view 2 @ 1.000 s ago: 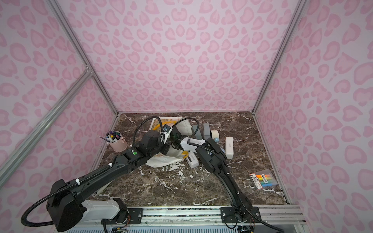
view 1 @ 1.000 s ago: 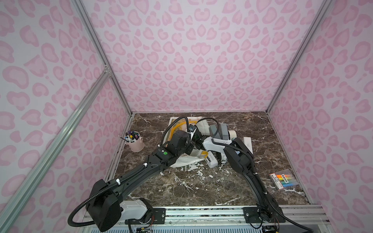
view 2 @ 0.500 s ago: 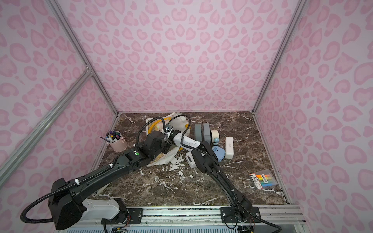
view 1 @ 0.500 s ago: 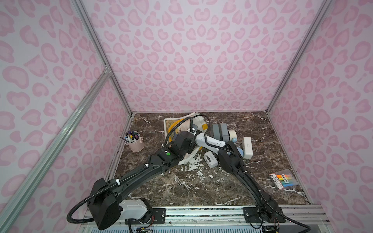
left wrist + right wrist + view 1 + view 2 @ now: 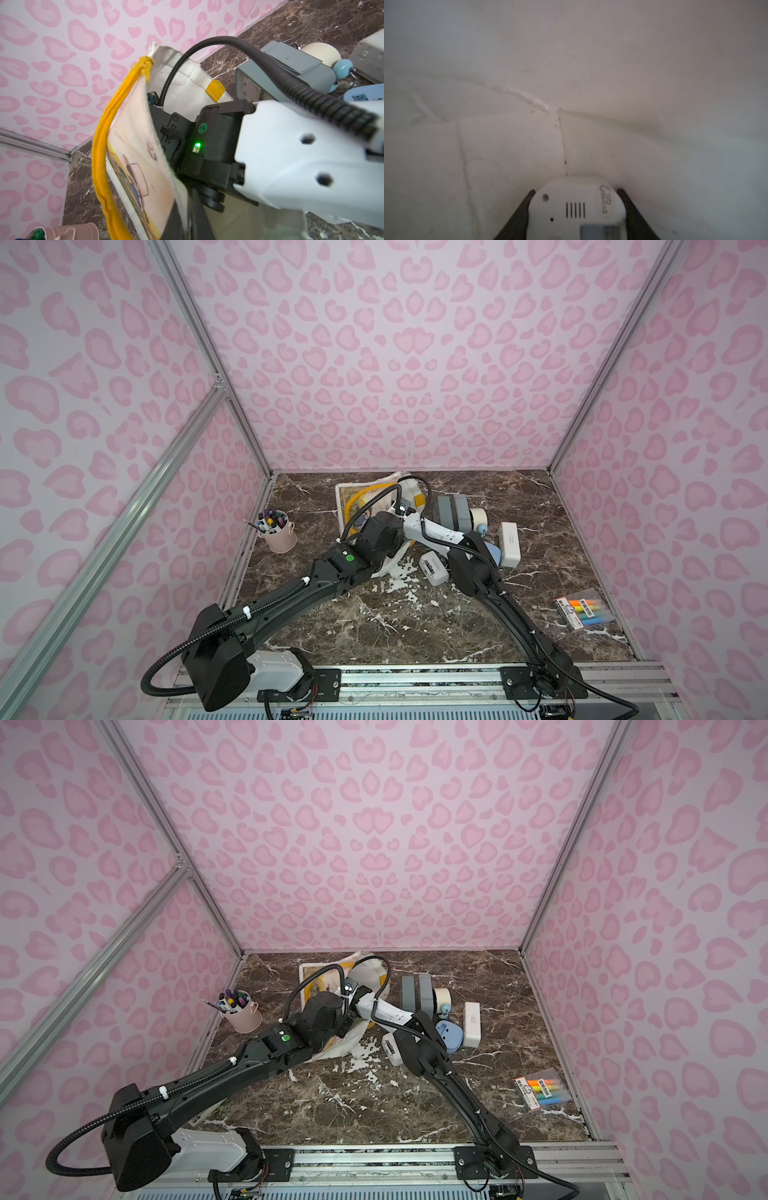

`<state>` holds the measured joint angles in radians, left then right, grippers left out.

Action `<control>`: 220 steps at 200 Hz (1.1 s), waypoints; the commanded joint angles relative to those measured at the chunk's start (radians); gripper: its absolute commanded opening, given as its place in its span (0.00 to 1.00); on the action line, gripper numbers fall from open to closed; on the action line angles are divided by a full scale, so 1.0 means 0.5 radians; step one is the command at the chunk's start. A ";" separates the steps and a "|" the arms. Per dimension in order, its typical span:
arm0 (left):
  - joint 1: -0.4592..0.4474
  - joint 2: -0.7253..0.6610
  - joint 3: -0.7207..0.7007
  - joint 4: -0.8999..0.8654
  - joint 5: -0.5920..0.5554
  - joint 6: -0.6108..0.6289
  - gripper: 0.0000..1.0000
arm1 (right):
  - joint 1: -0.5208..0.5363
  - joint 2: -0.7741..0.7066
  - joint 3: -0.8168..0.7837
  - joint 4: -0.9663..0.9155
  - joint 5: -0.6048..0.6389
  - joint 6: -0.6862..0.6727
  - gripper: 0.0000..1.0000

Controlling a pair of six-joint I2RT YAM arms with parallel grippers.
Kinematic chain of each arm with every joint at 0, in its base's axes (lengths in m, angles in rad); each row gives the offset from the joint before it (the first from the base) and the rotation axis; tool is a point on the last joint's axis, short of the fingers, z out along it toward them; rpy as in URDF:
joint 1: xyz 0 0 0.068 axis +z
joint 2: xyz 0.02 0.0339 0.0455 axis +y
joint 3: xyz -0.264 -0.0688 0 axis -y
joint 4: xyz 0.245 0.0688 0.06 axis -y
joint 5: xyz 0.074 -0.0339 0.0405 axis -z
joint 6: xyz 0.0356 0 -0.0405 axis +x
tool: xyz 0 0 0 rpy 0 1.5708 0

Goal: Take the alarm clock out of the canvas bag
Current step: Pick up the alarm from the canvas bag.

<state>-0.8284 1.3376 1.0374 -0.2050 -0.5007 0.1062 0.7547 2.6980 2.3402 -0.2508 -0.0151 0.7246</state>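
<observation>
the white digital alarm clock [image 5: 575, 209] lies inside the canvas bag [image 5: 133, 135], crosswise between the half-closed fingers of the right gripper [image 5: 576, 190], which seem to touch both its sides. the left gripper [image 5: 188, 209] is pinched shut on the bag's rim. only the right wrist view shows the clock; both top views show just cloth.

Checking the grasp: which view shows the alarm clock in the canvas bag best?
Right wrist: the white alarm clock sits close up between the jaws of the right gripper. Both top views show only the canvas bag with the right arm reaching in; the left wrist view shows the bag's mouth, clock hidden.
</observation>
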 commanded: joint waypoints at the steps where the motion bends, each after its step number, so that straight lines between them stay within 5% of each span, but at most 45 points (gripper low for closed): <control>1: -0.025 0.020 -0.016 -0.128 0.170 0.049 0.03 | -0.011 -0.057 -0.079 -0.119 -0.082 -0.097 0.37; 76: 0.092 0.039 0.010 -0.114 -0.008 0.028 0.03 | -0.042 -0.527 -0.746 0.228 -0.236 -0.122 0.35; 220: 0.266 0.006 -0.008 -0.040 -0.161 0.448 0.03 | -0.194 -1.416 -1.826 0.568 -0.519 -0.165 0.34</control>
<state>-0.7010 1.3499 1.0359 -0.2142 -0.5480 0.2859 0.6647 2.0300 1.4811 -0.0151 -0.2428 0.6468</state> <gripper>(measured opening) 0.089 0.533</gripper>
